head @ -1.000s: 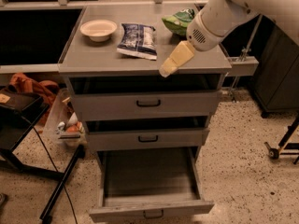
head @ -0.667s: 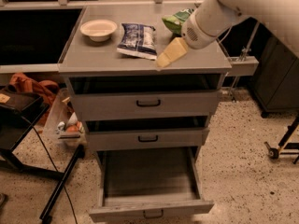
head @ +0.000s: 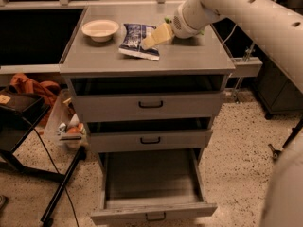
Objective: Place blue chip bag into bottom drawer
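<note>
The blue chip bag [head: 135, 40] lies flat on the grey cabinet top [head: 189, 58], right of a white bowl. My gripper [head: 154, 36], with tan fingers on a white arm coming in from the upper right, is right over the bag's right edge. I cannot tell if it touches the bag. The bottom drawer [head: 118, 215] is pulled out wide and its inside looks empty. The two shallower drawers above it, the top one [head: 151, 105] and the middle one [head: 150, 140], stand slightly ajar.
A white bowl [head: 100, 30] sits at the back left of the cabinet top. A sliver of a green bag [head: 167, 20] shows behind my wrist. A black stand [head: 19, 122], an orange cloth [head: 28, 85] and a bin of items [head: 68, 126] are on the left.
My gripper has moved left and back across the cabinet top, from its front right part to the blue chip bag's right edge. The bag has not moved.
</note>
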Available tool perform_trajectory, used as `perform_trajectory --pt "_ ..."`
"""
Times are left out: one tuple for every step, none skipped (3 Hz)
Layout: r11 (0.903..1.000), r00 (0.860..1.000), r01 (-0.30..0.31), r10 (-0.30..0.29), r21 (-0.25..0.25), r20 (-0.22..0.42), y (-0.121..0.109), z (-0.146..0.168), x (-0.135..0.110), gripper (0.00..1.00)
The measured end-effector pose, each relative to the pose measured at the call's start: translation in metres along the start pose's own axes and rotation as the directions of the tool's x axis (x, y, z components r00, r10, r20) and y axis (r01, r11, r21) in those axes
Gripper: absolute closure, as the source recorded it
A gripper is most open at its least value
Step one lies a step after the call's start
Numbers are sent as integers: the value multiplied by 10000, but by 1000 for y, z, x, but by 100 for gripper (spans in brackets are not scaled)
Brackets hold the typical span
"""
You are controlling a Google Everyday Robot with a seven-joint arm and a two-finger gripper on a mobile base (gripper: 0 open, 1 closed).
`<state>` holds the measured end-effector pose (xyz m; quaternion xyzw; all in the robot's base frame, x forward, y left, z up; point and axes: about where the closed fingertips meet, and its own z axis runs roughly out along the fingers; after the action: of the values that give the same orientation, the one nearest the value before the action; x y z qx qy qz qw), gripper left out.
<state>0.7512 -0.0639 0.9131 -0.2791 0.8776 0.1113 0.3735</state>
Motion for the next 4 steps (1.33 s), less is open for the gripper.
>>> perform_trajectory --pt "9947 9948 -1005 1001 211 189 -13 34 -21 0" --pt "9771 9774 -2098 2086 359 348 -22 65 -32 0" --pt "9524 9534 -3002 2979 529 467 -26 87 -39 0" --pt "9389 9397 -3393 3356 574 663 -25 100 -50 0"
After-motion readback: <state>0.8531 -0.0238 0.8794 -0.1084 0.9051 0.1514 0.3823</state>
